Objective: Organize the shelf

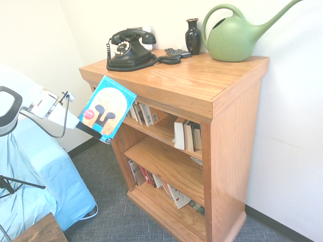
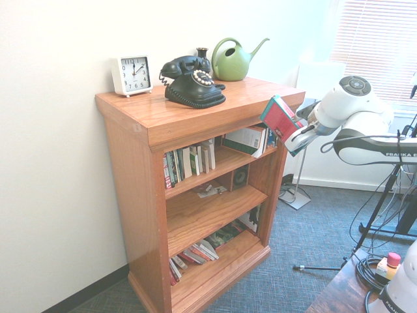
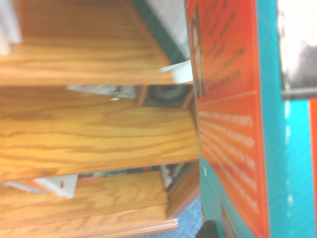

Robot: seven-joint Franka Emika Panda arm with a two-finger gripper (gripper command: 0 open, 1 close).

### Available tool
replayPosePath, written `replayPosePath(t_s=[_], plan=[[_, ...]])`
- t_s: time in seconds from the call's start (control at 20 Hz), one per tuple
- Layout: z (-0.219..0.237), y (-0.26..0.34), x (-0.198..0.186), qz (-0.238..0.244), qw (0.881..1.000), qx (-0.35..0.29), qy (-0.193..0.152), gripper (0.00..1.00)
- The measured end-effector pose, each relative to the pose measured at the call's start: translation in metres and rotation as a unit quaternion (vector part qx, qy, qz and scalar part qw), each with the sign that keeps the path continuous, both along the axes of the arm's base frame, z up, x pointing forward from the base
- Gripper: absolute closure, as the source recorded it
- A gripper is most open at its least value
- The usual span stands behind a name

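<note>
Orange-brown oak forms the shelf [image 1: 234,151], just beside your gripper [image 1: 87,129], whose jaws pinch a blue-and-red book [image 1: 107,108] in front of its upper tier. You have books [image 2: 189,163] on the top tier and more books [image 2: 194,254] on the bottom one.

bright pale daylight, washed-out walls, blurred wrist view

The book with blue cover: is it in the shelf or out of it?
Out: the gripper holds the book in front of the shelf.
</note>
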State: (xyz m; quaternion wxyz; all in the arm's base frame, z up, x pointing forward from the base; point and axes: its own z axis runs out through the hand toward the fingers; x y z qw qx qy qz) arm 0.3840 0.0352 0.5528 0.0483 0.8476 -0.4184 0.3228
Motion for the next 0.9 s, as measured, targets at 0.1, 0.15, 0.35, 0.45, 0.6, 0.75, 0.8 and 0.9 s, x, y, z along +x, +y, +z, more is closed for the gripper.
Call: replayPosePath(t_s=[0.1, 0.15, 0.35, 0.45, 0.6, 0.75, 0.8, 0.9], plan=[[-0.016, 0.005, 0.003, 0.002, 1.0, 0.005, 0.005, 1.0], [-0.024, 0.007, 0.004, 0.003, 1.0, 0.009, 0.006, 1.0], [-0.05, 0.002, 0.011, 0.007, 1.0, 0.019, 0.004, 1.0], [-0.063, -0.004, 0.016, 0.008, 1.0, 0.024, 0.003, 1.0], [-0.078, -0.01, 0.022, 0.009, 1.0, 0.029, 0.003, 1.0], [-0.094, -0.009, 0.028, 0.02, 0.999, 0.034, 0.002, 1.0], [-0.101, -0.01, 0.031, 0.025, 0.999, 0.035, 0.002, 1.0], [-0.114, -0.013, 0.039, 0.036, 0.999, 0.034, -0.001, 1.0]])
